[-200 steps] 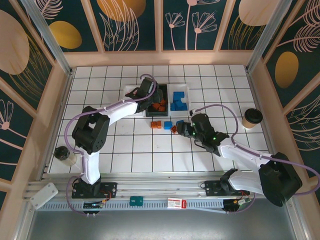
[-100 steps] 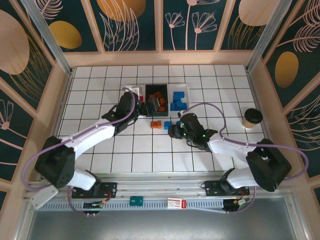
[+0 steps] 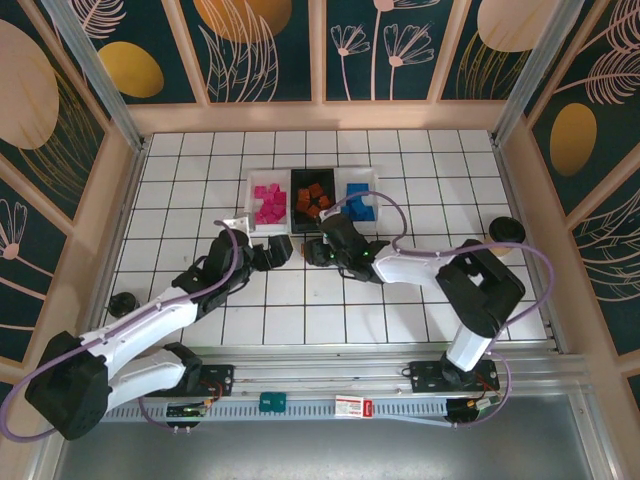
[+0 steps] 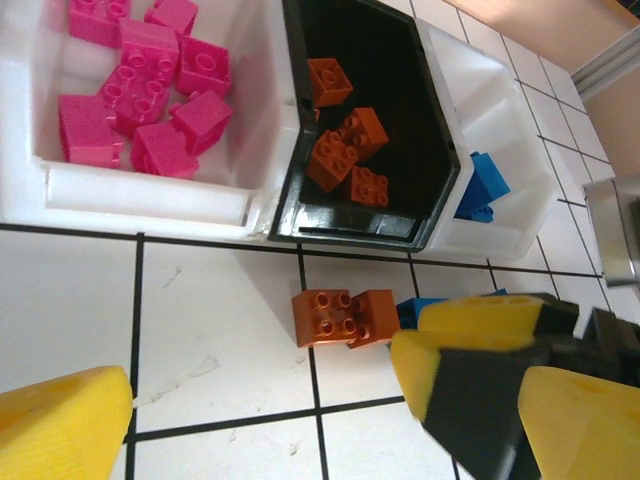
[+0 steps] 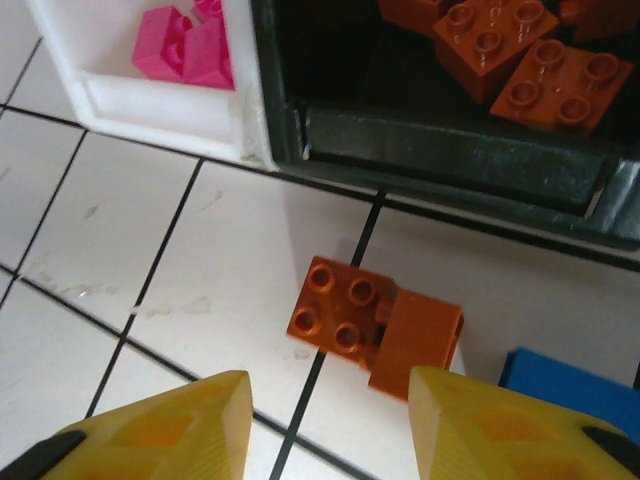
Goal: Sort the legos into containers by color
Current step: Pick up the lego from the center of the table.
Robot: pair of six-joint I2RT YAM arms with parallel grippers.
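Note:
Three containers stand in a row: a white bin (image 3: 252, 205) of pink legos (image 4: 140, 100), a black bin (image 4: 430, 120) of orange legos (image 4: 345, 150), and a white bin (image 4: 520, 215) of blue legos (image 3: 360, 205). Two loose orange legos (image 5: 375, 325) lie joined on the tiles in front of the black bin, a blue lego (image 5: 570, 385) beside them. My right gripper (image 5: 330, 430) is open, its yellow fingers just short of the orange pair, nothing between them. My left gripper (image 4: 320, 430) hangs wide open and empty to their left, close to the right gripper (image 3: 316, 250).
A round black cup (image 3: 507, 228) sits at the right side of the tiled floor and a small dark cup (image 3: 122, 300) at the left. Wooden walls (image 3: 320, 115) close in the floor on three sides.
My left gripper pulled back from the black bin toward me and opened wide. My right gripper slid left to the two loose orange legos, its jaws narrowing.

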